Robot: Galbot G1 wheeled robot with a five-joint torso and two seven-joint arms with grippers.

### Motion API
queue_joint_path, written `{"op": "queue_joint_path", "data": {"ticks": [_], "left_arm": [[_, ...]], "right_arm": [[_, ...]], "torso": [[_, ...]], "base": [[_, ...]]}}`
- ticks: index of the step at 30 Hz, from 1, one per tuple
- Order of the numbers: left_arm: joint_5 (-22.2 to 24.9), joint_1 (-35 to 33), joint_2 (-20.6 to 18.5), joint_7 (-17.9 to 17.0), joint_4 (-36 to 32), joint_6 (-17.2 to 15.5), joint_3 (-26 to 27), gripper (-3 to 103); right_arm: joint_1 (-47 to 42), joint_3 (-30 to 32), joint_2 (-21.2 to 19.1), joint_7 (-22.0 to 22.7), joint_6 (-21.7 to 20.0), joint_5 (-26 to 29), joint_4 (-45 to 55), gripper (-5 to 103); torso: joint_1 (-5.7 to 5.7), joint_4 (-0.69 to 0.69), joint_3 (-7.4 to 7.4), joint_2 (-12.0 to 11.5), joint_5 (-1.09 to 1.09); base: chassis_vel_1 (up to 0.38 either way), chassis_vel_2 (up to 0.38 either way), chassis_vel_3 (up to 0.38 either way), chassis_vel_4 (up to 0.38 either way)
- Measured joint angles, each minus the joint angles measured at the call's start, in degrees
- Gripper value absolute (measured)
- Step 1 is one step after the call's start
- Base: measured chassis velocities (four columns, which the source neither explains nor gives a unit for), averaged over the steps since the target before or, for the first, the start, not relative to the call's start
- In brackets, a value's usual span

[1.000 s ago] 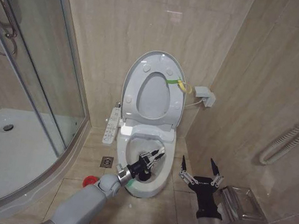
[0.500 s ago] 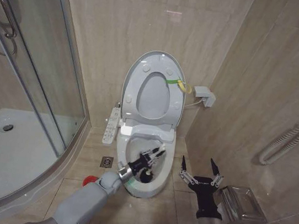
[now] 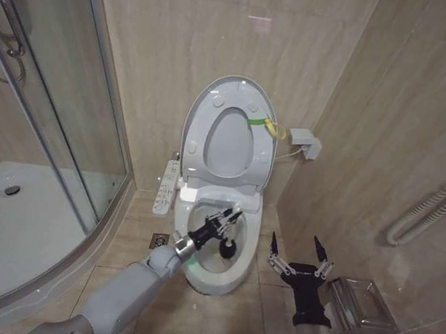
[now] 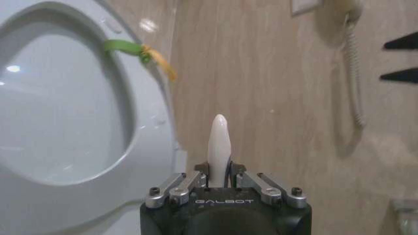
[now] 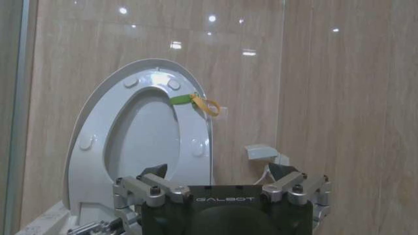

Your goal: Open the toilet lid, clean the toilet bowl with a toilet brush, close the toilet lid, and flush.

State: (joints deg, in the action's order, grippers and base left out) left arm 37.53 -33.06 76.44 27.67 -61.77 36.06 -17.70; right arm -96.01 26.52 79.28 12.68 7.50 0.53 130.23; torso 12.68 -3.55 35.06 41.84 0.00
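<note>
The lid (image 3: 230, 131) stands upright against the wall with the seat ring raised against it, a yellow-green tag (image 3: 270, 127) at its right edge. Below it the bowl (image 3: 214, 245) is uncovered, with the button panel (image 3: 166, 186) on its left side. The left gripper (image 3: 222, 222) reaches over the bowl, its jaws closed on the brush (image 3: 229, 238); the pale handle (image 4: 219, 147) sticks up between them in the left wrist view, and the dark bristle head sits down inside the bowl. The right gripper (image 3: 301, 250) hovers over the floor tiles to the right of the bowl, well apart from it, with its jaws spread wide and holding nothing. A metal holder (image 3: 360, 304) lies by the right wall.
</note>
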Motion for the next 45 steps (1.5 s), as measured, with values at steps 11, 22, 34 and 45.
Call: {"op": "queue_joint_path", "data": {"ticks": [11,22,34,45], "left_arm": [[-0.16,0.35,1.02,2.31,11.08,2.15,-0.03,21],[0.16,1.35,2.05,0.55,4.12,1.33,-0.34,21],[-0.44,1.19,3.00,0.70,12.23,1.85,-1.48,21],[0.39,0.71,3.53,-0.05,5.97,1.34,-2.62,21]], "right_arm": [[0.00,0.00,0.00,0.00,0.00,0.00,0.00,100],[0.00,0.00,0.00,0.00,0.00,0.00,0.00,100],[0.00,0.00,0.00,0.00,0.00,0.00,0.00,100],[0.00,0.00,0.00,0.00,0.00,0.00,0.00,100]], "torso": [[0.00,0.07,0.01,-0.01,0.01],[0.00,0.00,0.00,0.00,0.00],[0.00,0.04,0.00,0.00,0.00],[0.00,0.02,0.00,0.00,0.00]], "base": [[0.000,0.000,0.000,0.000],[0.000,0.000,0.000,0.000],[0.000,0.000,0.000,0.000],[0.000,0.000,0.000,0.000]]}}
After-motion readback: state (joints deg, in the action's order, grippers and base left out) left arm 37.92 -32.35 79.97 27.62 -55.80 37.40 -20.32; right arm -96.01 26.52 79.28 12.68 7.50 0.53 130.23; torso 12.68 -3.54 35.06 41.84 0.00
